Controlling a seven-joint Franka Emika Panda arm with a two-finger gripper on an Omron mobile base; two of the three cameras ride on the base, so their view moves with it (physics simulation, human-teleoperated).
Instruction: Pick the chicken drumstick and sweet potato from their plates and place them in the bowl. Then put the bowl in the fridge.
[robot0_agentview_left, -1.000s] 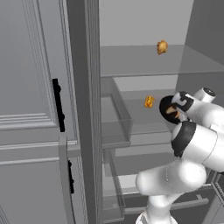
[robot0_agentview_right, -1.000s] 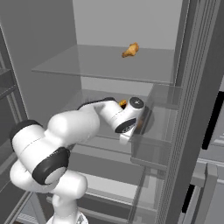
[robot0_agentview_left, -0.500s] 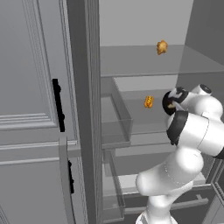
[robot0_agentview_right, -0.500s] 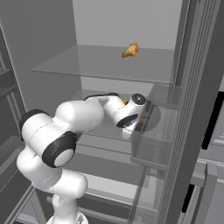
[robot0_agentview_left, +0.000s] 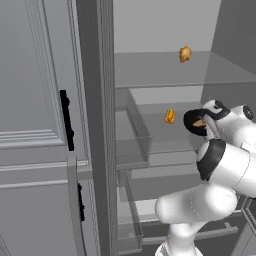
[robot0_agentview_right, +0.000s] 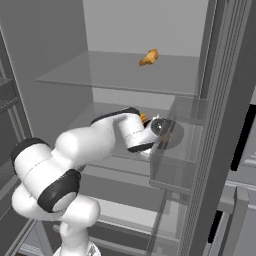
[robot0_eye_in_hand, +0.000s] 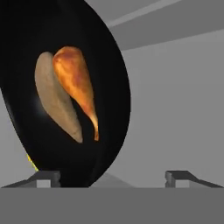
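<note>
The bowl (robot0_eye_in_hand: 65, 92) is seen on a glass shelf (robot0_agentview_left: 165, 137) inside the fridge (robot0_agentview_left: 150, 75), with the chicken drumstick (robot0_eye_in_hand: 78, 85) and sweet potato (robot0_eye_in_hand: 54, 103) lying side by side in it. The gripper (robot0_eye_in_hand: 111, 177) is spread wide, holding nothing. Orange food (robot0_agentview_left: 185, 53) sits on the shelf above.

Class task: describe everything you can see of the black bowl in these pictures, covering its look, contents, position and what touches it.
The bowl is glossy black, round and deep. In the hand view it holds the orange-brown drumstick and the dull brown sweet potato, lying side by side and touching. It sits inside the open fridge on a glass shelf, as the left base view shows. The end effector is open; its fingertips stand at the bowl's near edge, contact unclear.
</note>
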